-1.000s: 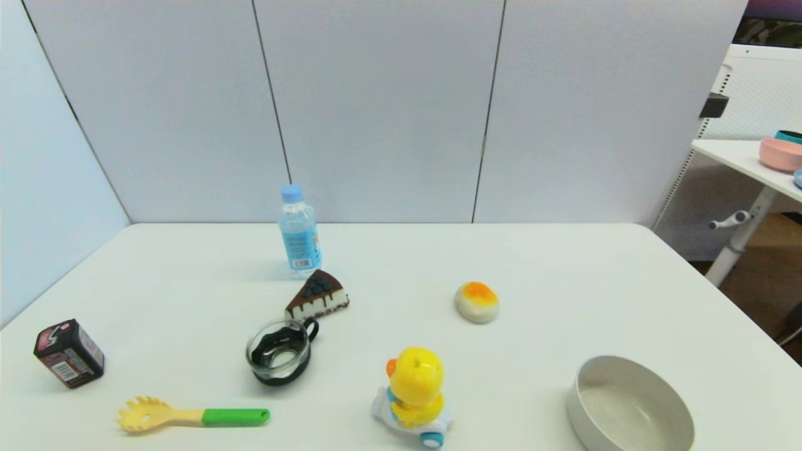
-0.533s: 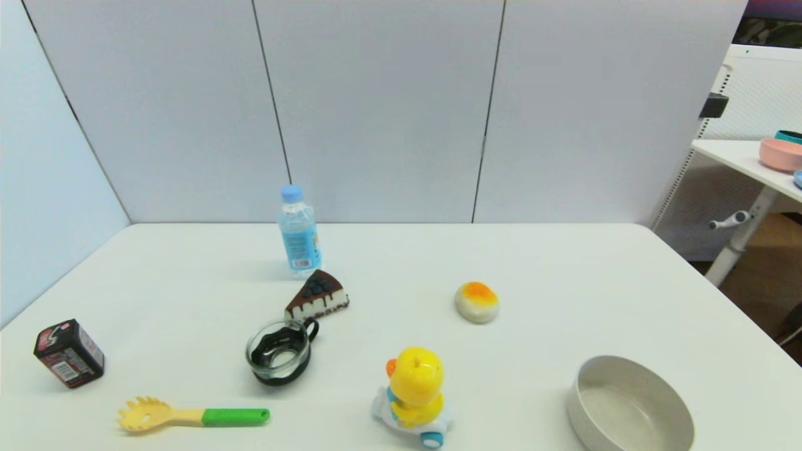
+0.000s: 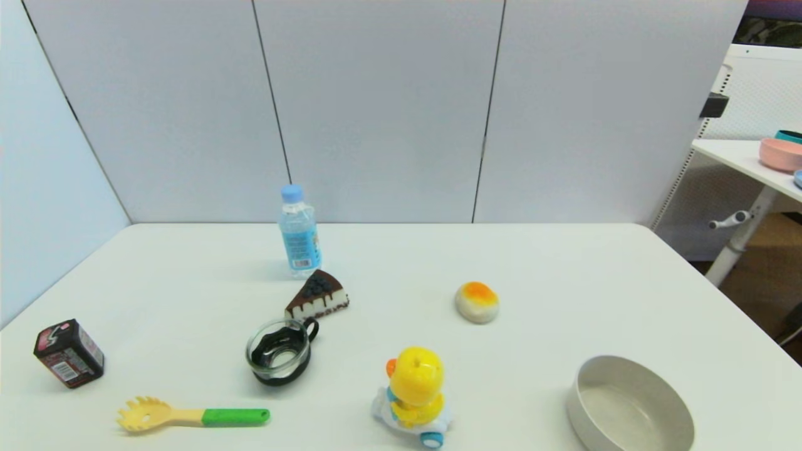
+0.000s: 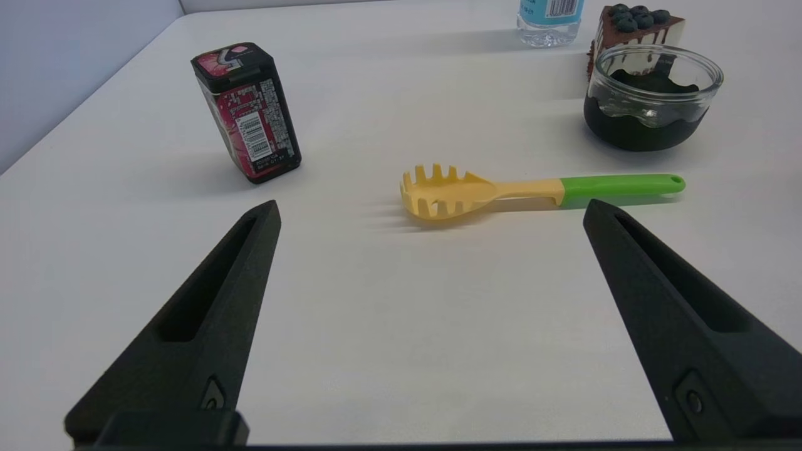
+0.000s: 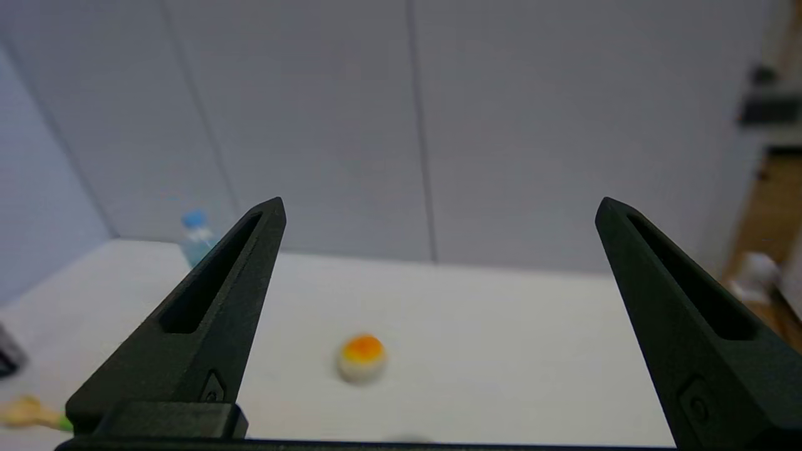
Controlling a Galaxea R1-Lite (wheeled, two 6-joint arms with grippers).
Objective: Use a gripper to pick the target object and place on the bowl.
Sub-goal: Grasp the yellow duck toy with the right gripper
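The yellow duck toy (image 3: 413, 391) with orange beak stands on its white wheeled base near the table's front edge, in the head view. The grey-beige bowl (image 3: 630, 407) sits empty to its right, at the front right. Neither gripper shows in the head view. My left gripper (image 4: 432, 210) is open and empty, low over the table in front of a yellow spoon. My right gripper (image 5: 438, 210) is open and empty, raised and facing the back wall. The duck and the bowl are out of both wrist views.
A white-and-orange bun (image 3: 477, 301) lies behind the duck, also in the right wrist view (image 5: 361, 358). A glass cup (image 3: 279, 358), cake slice (image 3: 318, 294), water bottle (image 3: 299, 232), red-black box (image 3: 69, 353) and yellow-green pasta spoon (image 3: 188, 416) occupy the left half.
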